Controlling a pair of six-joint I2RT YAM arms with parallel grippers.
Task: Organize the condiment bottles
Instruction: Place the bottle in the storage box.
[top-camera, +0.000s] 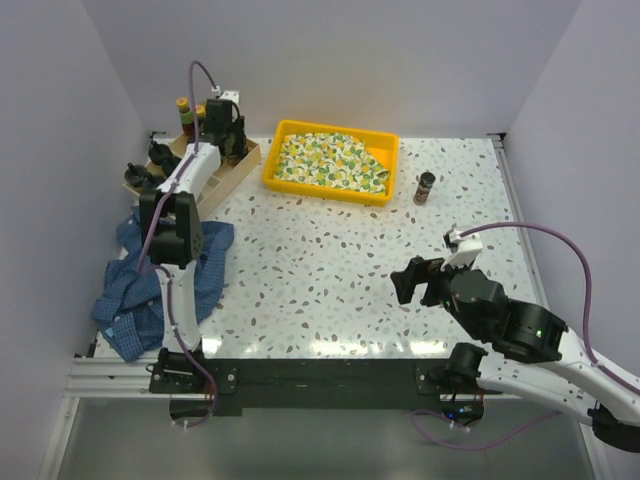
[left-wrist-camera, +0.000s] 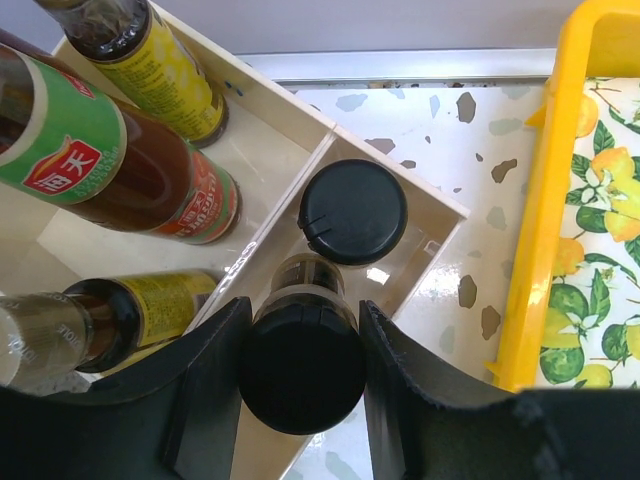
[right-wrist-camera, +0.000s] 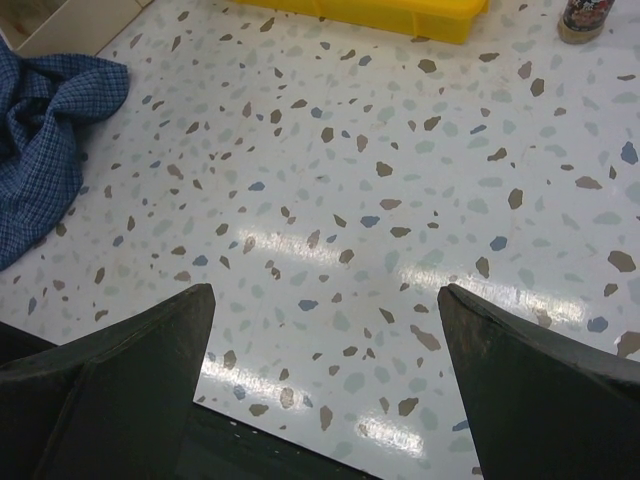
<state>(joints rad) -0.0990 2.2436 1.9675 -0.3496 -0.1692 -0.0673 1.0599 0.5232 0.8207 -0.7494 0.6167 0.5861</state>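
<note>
My left gripper (left-wrist-camera: 305, 312) is shut on a black-capped brown spice jar (left-wrist-camera: 300, 375), both fingers pressed against its cap, over the end compartment of the pale wooden box (left-wrist-camera: 292, 190). A second black-capped jar (left-wrist-camera: 352, 211) stands in that compartment. The neighbouring compartment holds sauce bottles: a yellow-labelled one (left-wrist-camera: 165, 70), a green-and-red-labelled one (left-wrist-camera: 120, 165) and another yellow-labelled one (left-wrist-camera: 140, 312). In the top view the left gripper (top-camera: 225, 130) is at the box (top-camera: 238, 168) at the back left. One spice jar (top-camera: 425, 187) stands alone on the table. My right gripper (top-camera: 405, 283) hangs open, with nothing between its fingers.
A yellow tray (top-camera: 325, 188) with a lemon-patterned cloth sits at the back centre, right of the box. A crumpled blue checked cloth (top-camera: 140, 290) lies at the left edge. The right wrist view shows speckled tabletop, the cloth (right-wrist-camera: 45, 150) and the lone jar (right-wrist-camera: 583, 18).
</note>
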